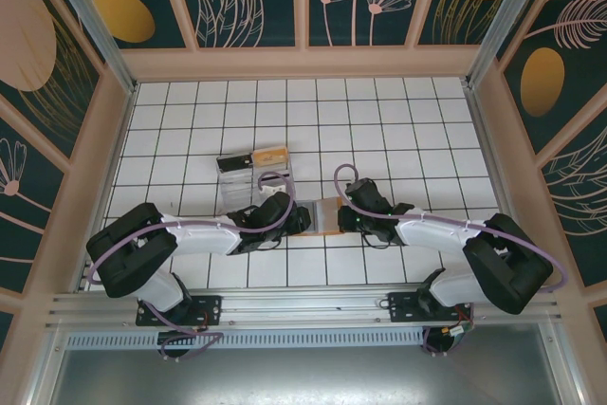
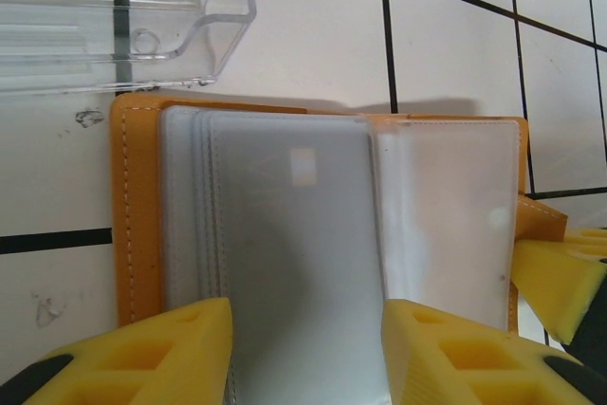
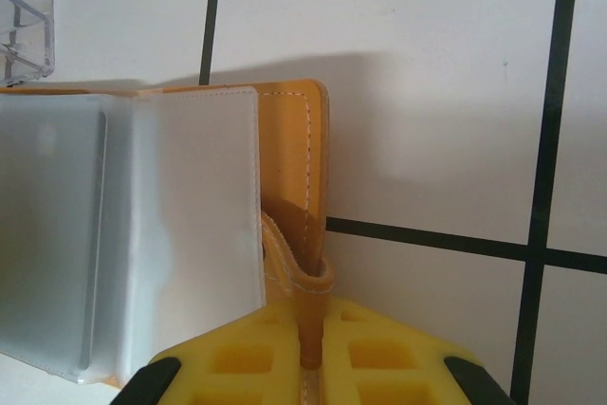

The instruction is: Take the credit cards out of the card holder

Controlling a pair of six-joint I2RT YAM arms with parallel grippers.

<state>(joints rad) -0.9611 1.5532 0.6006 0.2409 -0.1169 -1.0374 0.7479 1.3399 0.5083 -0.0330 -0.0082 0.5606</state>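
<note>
While the right gripper point(image 3: 313, 353) pinches the card holder point(image 3: 296, 168) by its orange edge flap, the left gripper point(image 2: 305, 353) stands spread with the credit cards point(image 2: 285, 234) between its fingers (light, stiff, probably slick); likely best pinched at the near edge

We record: left arm point(image 1: 199, 231) and right arm point(image 1: 436, 231) have white link shells, black joints, lilac cables point(image 1: 275, 180); black bases point(image 1: 180, 313) at 7 and 5 o'clock. Left end effector point(image 2: 305, 358), right end effector point(image 3: 311, 362): yellow pocketed foam pads point(image 2: 171, 353).
</note>
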